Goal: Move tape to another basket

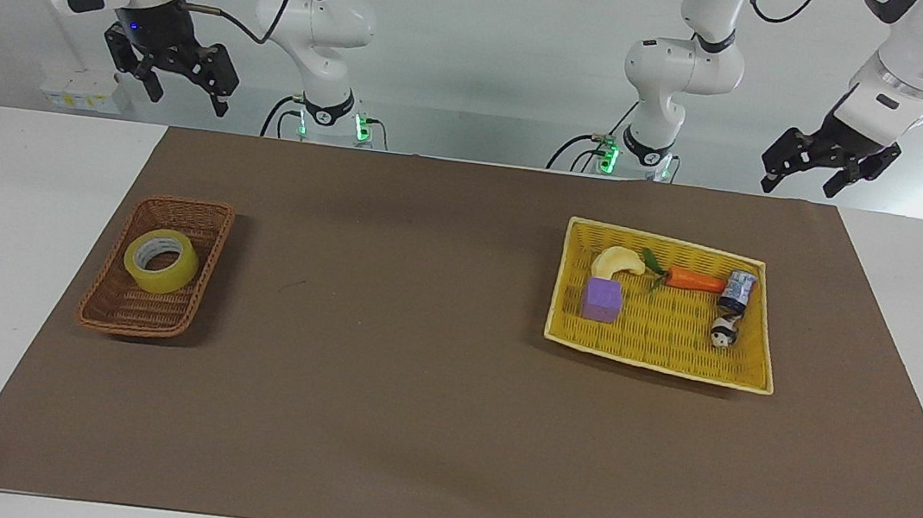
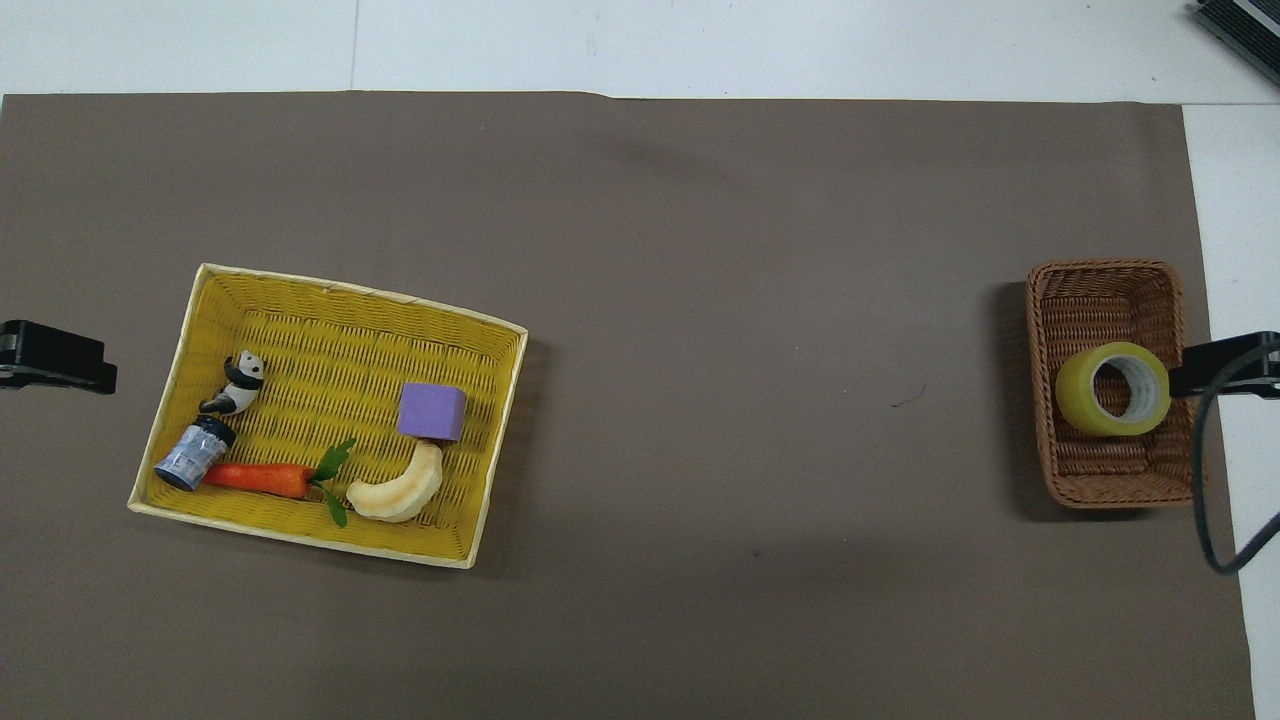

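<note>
The yellow tape (image 1: pixel 161 260) lies tilted in the small brown wicker basket (image 1: pixel 116 314) at the right arm's end of the table; the tape (image 2: pixel 1113 389) and basket (image 2: pixel 1100 268) also show in the overhead view. My right gripper (image 1: pixel 189 98) hangs open and empty, high over the table edge at the robots' end, well apart from the tape. In the overhead view only its tip (image 2: pixel 1222 362) shows, beside the basket. My left gripper (image 1: pixel 796 186) waits open and empty, raised at the left arm's end; it also shows in the overhead view (image 2: pixel 55 357).
A larger, flat yellow woven basket (image 1: pixel 659 355) lies toward the left arm's end. It holds a purple block (image 1: pixel 602 299), a banana (image 1: pixel 617 262), a carrot (image 1: pixel 692 279), a small can (image 1: pixel 738 290) and a panda figure (image 1: pixel 723 331). A brown mat (image 1: pixel 381 354) covers the table.
</note>
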`<act>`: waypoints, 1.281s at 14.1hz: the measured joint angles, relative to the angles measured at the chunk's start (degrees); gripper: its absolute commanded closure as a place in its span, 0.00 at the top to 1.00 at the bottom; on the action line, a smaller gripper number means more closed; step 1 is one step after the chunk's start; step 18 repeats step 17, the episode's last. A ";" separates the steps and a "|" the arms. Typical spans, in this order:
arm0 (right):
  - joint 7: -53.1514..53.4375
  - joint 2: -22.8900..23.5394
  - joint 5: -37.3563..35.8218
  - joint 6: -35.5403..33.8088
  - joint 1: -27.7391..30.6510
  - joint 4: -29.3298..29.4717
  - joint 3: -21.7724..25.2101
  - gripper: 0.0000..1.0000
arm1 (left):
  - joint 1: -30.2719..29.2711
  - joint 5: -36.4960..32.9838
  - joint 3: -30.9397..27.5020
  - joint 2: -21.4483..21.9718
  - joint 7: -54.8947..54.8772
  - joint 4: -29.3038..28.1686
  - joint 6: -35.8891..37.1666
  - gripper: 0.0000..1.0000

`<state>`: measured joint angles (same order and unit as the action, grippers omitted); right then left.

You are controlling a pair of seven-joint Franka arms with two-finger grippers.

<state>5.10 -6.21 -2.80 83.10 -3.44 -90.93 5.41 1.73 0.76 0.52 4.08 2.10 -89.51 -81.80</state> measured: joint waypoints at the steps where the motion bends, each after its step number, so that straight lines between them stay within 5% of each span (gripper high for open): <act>1: 0.00 0.00 0.00 0.00 0.00 -0.04 0.00 1.00 | 0.00 0.00 0.00 0.00 0.00 0.00 0.00 1.00; 18: 0.00 0.08 1.08 1.42 0.19 0.33 0.45 1.00 | 0.00 0.00 0.00 0.00 0.00 0.00 0.00 1.00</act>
